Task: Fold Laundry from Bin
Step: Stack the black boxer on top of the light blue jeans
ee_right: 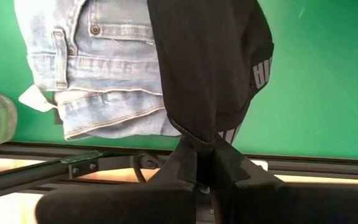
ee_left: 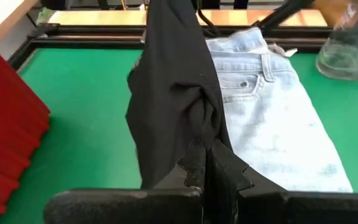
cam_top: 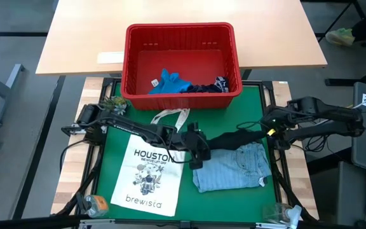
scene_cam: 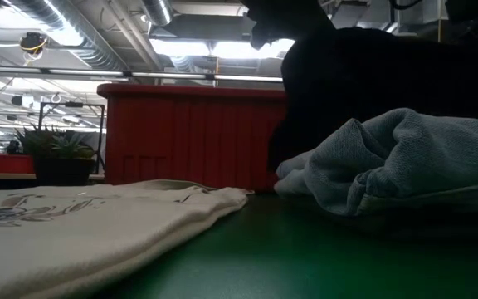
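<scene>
Dark garment [cam_top: 234, 138] stretched between left gripper [cam_top: 197, 151] and right gripper [cam_top: 273, 130], both clamped on its ends; soft, limp, light, likely sags mid-span; edge grips suit folding.

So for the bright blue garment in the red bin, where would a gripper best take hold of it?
Probably at the raised, bunched crest of the bright blue garment, coming straight down from above. It lies crumpled on the floor of the red bin, near the wall closest to the arms, so the walls block a sideways approach. A dark garment lies beside it, so pinch on the blue side.
</scene>
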`<control>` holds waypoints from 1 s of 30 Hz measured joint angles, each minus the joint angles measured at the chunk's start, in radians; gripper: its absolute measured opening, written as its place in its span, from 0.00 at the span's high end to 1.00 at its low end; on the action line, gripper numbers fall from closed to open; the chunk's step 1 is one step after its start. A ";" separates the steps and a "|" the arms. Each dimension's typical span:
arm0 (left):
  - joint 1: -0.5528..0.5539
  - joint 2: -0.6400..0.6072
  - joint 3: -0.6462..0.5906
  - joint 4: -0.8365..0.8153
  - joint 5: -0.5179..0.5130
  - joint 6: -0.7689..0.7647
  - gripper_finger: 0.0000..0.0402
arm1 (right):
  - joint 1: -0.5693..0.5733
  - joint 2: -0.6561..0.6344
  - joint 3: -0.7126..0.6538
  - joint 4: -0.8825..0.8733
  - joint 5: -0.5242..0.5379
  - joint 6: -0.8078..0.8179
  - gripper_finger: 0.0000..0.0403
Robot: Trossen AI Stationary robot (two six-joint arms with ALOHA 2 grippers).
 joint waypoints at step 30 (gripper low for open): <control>-0.167 0.103 -0.001 0.054 0.023 -0.006 0.96 | 1.181 0.466 0.000 0.246 0.156 1.137 0.97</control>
